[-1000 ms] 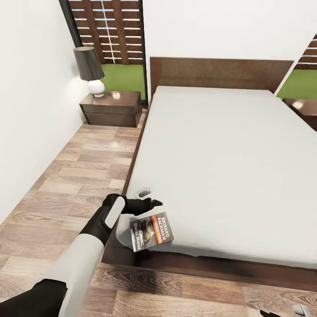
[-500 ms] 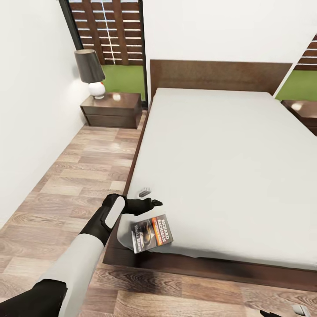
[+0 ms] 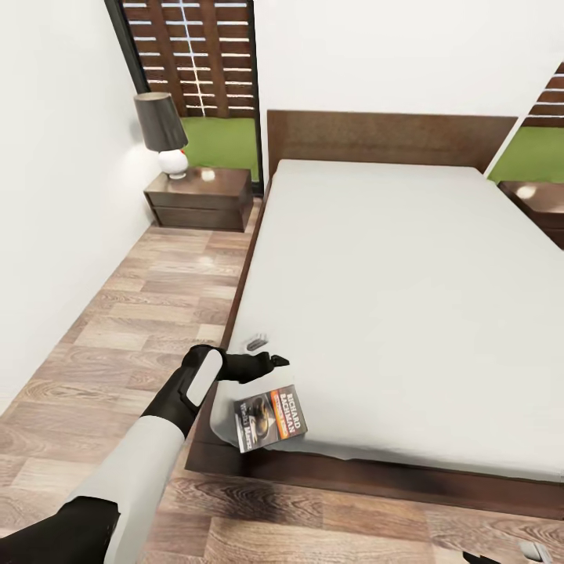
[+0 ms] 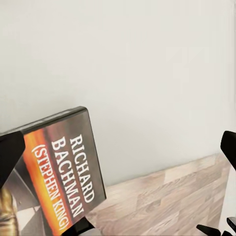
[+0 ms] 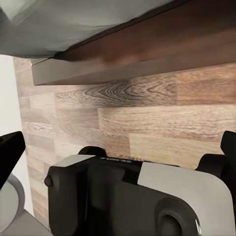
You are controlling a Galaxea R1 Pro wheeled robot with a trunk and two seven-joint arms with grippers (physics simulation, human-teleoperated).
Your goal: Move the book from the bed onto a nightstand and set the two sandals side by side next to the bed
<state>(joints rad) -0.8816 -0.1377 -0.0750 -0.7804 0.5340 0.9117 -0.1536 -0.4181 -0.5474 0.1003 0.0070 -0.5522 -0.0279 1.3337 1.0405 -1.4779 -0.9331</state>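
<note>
A lamp (image 3: 161, 130) stands on the far nightstand (image 3: 200, 199) by the left wall. The left gripper (image 3: 262, 366) hovers over the bed's (image 3: 392, 298) near left corner, fingers spread apart, gripping nothing; the book (image 3: 271, 417) lies just beside them on the mattress edge. The right gripper's (image 5: 118, 162) fingers are parted over the floor (image 5: 162, 118).

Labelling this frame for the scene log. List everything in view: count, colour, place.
Thin dark grey paperback book with orange band: 1, on the bed's near left corner, just on the near side of the left hand.
Low bed with dark brown wood frame: 1, light grey mattress, centre.
Dark brown two-drawer nightstand: 1, left of the headboard; a second partly visible on the right.
Black-shaded lamp with white base: 1, on the left nightstand.
Wood-plank floor: brown, around the bed.
Left hand: black, open, above the book.
Right hand: open, over floor beside the bed frame.
</note>
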